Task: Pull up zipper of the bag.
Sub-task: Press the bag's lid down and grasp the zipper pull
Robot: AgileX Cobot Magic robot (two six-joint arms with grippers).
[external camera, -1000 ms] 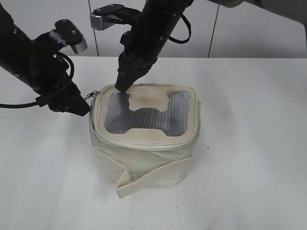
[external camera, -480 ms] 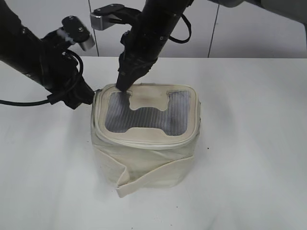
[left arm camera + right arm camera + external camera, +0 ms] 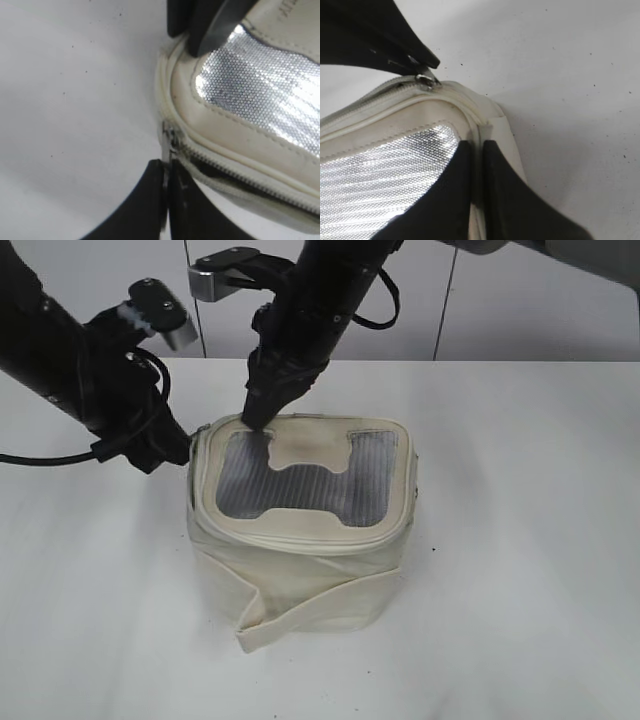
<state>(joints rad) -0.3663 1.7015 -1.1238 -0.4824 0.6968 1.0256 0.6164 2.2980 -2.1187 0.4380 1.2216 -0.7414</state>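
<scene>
The cream-white bag (image 3: 310, 580) stands mid-table, with a cream top and a grey H-shaped mesh patch. The zipper (image 3: 300, 539) runs round its lid rim. My left gripper (image 3: 183, 452) is at the bag's back left corner. In the left wrist view it (image 3: 167, 165) is shut on a silver zipper pull (image 3: 169, 140), and the track (image 3: 240, 172) runs right with a dark gap under the lid. My right gripper (image 3: 256, 422) comes down on the lid's back left. Its jaws (image 3: 476, 147) are shut on the lid rim (image 3: 485, 122). The pull's ring (image 3: 426, 80) also shows there.
The bag's fabric flap (image 3: 300, 615) hangs loose across its front. The white table (image 3: 520, 590) surrounds the bag, with a panelled wall (image 3: 520, 300) behind. A black cable (image 3: 40, 458) trails from the left arm at the far left.
My left gripper moved slightly to the right, in against the bag's corner, still on the pull. The bag shifted slightly left. The right gripper stayed on the lid rim.
</scene>
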